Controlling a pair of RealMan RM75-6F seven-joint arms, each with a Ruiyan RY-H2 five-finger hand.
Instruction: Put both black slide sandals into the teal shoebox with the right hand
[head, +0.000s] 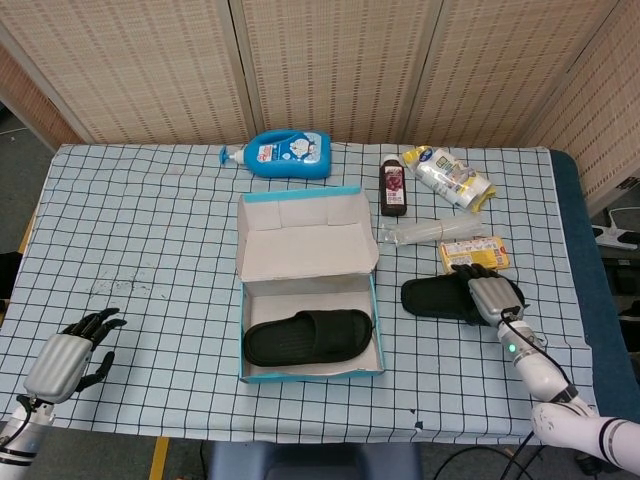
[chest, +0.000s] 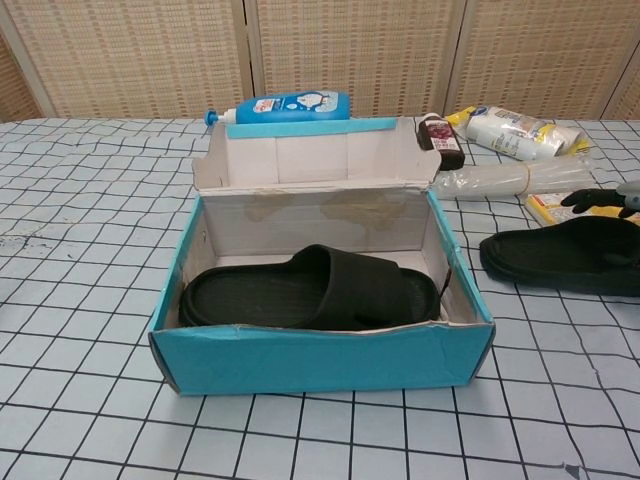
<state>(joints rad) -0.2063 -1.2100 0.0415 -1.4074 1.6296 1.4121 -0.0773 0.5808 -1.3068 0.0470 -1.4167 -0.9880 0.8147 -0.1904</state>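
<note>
The teal shoebox (head: 310, 372) (chest: 320, 360) stands open in the middle of the table, its lid folded back. One black slide sandal (head: 308, 337) (chest: 310, 290) lies inside it. The second black sandal (head: 430, 298) (chest: 545, 258) lies flat on the cloth just right of the box. My right hand (head: 490, 293) (chest: 600, 197) rests over that sandal's strap, fingers stretched across its far edge; no firm grip shows. My left hand (head: 68, 355) lies at the table's front left corner, fingers apart and holding nothing.
Along the back stand a blue bottle (head: 290, 155), a dark bottle (head: 393, 187) and a white bag (head: 452, 178). A clear plastic tube (head: 425, 232) and a yellow packet (head: 475, 250) lie just behind the loose sandal. The table's right edge is near my right arm.
</note>
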